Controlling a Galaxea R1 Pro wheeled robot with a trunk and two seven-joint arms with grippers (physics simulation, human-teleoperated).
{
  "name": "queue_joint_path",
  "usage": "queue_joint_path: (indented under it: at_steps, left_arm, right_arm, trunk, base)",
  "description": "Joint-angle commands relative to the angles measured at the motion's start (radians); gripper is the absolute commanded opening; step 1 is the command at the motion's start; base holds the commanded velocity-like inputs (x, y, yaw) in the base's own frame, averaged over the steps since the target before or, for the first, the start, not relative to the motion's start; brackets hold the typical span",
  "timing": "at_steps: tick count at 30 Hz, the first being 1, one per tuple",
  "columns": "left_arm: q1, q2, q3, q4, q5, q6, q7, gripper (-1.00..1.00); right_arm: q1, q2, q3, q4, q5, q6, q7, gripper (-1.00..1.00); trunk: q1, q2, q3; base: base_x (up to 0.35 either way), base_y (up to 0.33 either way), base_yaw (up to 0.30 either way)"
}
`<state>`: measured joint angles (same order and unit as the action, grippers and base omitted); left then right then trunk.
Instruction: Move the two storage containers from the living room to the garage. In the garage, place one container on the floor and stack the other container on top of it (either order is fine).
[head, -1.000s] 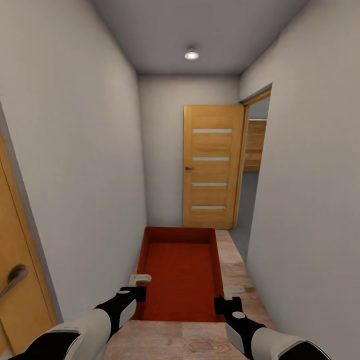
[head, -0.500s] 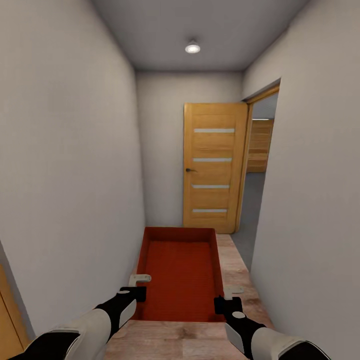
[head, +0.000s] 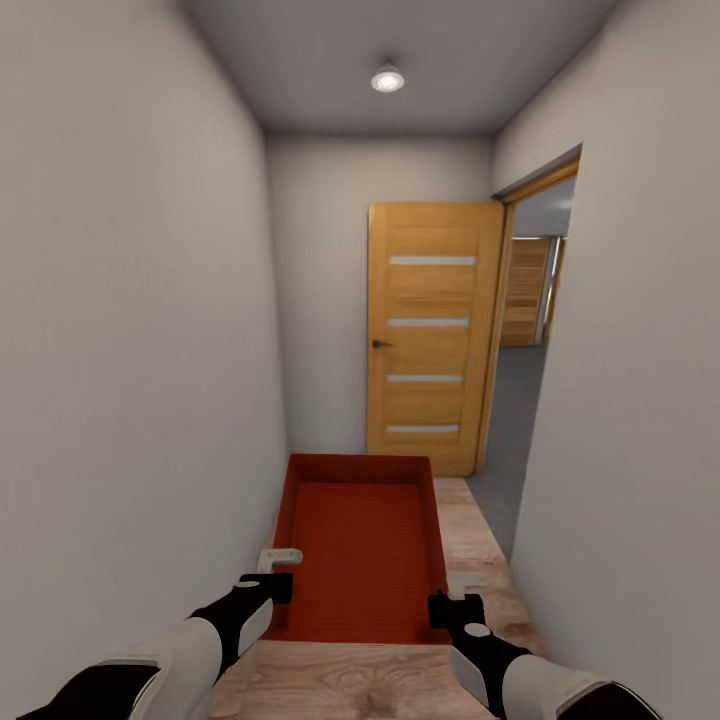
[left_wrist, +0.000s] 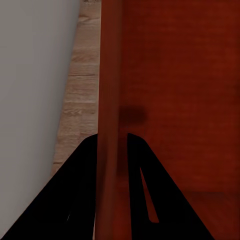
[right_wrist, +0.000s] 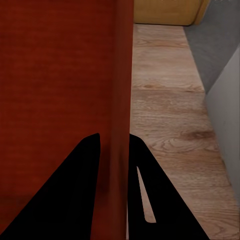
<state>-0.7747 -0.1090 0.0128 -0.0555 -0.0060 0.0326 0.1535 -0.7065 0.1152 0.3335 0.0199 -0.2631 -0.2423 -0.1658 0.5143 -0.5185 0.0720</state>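
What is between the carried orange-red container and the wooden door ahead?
In the head view, bare light wood floor separates the storage container from the open wooden door.

Storage container (head: 360, 545) – matt orange-red, plastic-looking, faint ribbed texture inside. Floor (head: 470, 530) light wood planks w/ visible grain; door (head: 432, 335) smooth varnished wood – walls (head: 130, 350) plain matt white.

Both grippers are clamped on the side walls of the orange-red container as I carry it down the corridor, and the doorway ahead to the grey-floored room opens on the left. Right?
Not quite: the open doorway to the grey-floored room is on the right, beside the wooden door, as the head view shows. The rest holds: the left gripper and right gripper each clamp a side wall of the container.
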Motion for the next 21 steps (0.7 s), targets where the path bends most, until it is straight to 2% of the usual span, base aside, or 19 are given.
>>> queue_joint_path:
  at_steps: [1, 21]
  left_arm:
    - [0.0, 0.075, 0.045, 0.002, 0.0, 0.004, 0.011, -1.0]
    - [0.0, 0.075, 0.045, 0.002, 0.001, 0.005, 0.011, -1.0]
  right_arm:
    - [-0.001, -0.002, -0.007, 0.0, -0.015, -0.098, -0.004, -1.0]
    - [-0.001, -0.002, -0.007, 0.0, -0.015, -0.098, -0.004, -1.0]
  trunk:
    - [0.001, -0.001, 0.0]
    - [0.001, -0.001, 0.0]
  base:
    - [0.323, 0.0, 0.0]
    - [0.323, 0.0, 0.0]
